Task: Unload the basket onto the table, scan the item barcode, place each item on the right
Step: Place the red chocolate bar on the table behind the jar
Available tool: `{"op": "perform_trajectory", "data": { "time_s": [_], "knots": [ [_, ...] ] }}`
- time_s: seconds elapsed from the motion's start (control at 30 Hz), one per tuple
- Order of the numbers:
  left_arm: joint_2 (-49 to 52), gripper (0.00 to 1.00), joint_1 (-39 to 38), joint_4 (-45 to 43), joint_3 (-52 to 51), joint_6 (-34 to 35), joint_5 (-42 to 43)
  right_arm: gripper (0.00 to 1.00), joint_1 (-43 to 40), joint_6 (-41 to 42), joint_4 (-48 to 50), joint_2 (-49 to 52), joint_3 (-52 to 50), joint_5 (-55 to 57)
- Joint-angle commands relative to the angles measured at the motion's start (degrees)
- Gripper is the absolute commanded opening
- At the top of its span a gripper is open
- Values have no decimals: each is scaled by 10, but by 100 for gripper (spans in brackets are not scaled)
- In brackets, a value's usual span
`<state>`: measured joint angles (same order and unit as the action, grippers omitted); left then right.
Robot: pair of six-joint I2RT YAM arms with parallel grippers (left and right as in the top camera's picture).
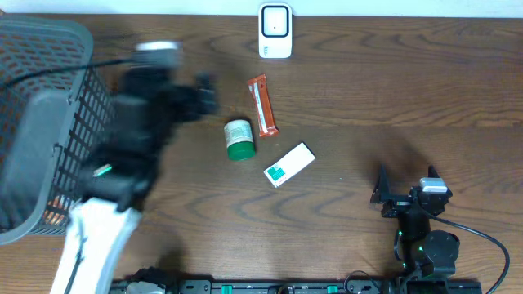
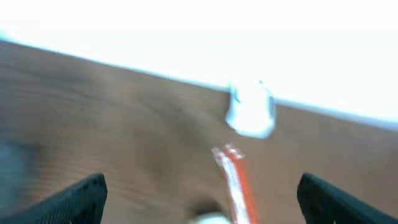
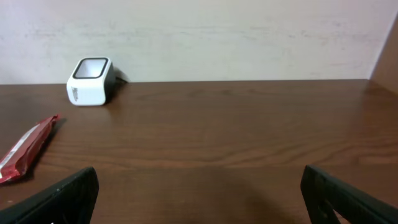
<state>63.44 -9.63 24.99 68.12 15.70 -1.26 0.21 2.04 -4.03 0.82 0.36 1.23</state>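
A white barcode scanner (image 1: 275, 30) stands at the table's far edge, also visible as the scanner (image 2: 250, 109) and the scanner (image 3: 91, 81). Three items lie mid-table: an orange-red snack bar (image 1: 261, 105), a white bottle with a green cap (image 1: 239, 139), and a white-and-green box (image 1: 290, 164). My left gripper (image 1: 204, 91), motion-blurred, hovers left of the bar and bottle. In its wrist view the left gripper (image 2: 202, 205) is open and empty, facing the bar (image 2: 236, 183) and the bottle top (image 2: 208, 218). My right gripper (image 1: 406, 178) rests open at the near right, and the right gripper (image 3: 202, 199) holds nothing.
A dark mesh basket (image 1: 45, 114) fills the left side, right beside the left arm. The snack bar (image 3: 25, 149) shows at the left edge of the right wrist view. A pale wall runs behind the table's far edge.
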Motion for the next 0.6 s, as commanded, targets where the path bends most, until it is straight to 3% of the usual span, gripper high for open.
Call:
{"op": "perform_trajectory", "data": {
  "time_s": [0.0,0.3,0.43,0.57],
  "knots": [
    [-37,98,112,25,-2,-12,-9,99,-3,-8,-2,-4,-1,0],
    [-15,98,428,80,-2,59,18,99,-3,-9,-2,-4,-1,0],
    [33,98,518,84,-2,126,23,99,-3,-8,-2,-4,-1,0],
    [94,98,563,110,-2,131,22,99,-3,-9,-2,-4,-1,0]
  ]
}}
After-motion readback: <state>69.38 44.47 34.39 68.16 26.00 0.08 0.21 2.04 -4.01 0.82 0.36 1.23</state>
